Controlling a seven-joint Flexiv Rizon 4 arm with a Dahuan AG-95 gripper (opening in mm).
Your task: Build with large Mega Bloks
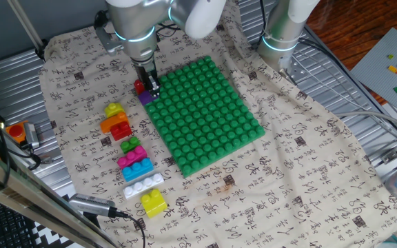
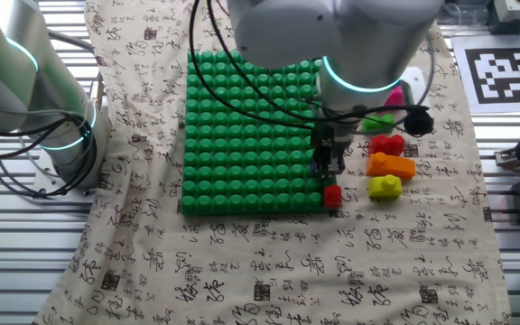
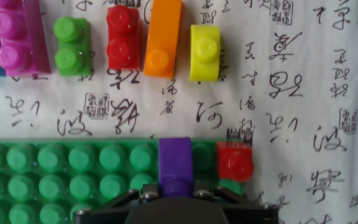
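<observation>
The gripper (image 1: pixel 150 88) stands upright over the far-left corner of the green baseplate (image 1: pixel 205 114), its fingers poised above a purple brick (image 3: pixel 176 165); in the hand view the purple brick runs straight up between the dark finger bases at the bottom edge, and it sits on the outermost row of baseplate studs. Just beside the purple brick, at the very corner of the plate, sits a small red brick (image 3: pixel 235 162), one stud showing, close to it but with a green stud between them. In one fixed view the purple brick (image 1: pixel 145 97) peeks out below the fingertips and the red corner brick (image 1: pixel 140 86) lies just behind them. To the left of the plate, on the printed cloth (image 1: pixel 309 172), the loose bricks lie in a rough line: a yellow brick (image 1: pixel 114 110) farthest, an orange brick (image 1: pixel 113 122) and a red two-stud brick (image 1: pixel 121 131) together, then a green brick (image 1: pixel 130 145), a pink brick (image 1: pixel 134 158), a blue brick (image 1: pixel 137 169), a white brick (image 1: pixel 143 185), and a second yellow brick (image 1: pixel 154 202) nearest. A second arm's base (image 1: pixel 281 38) stands at the far right of the table.
</observation>
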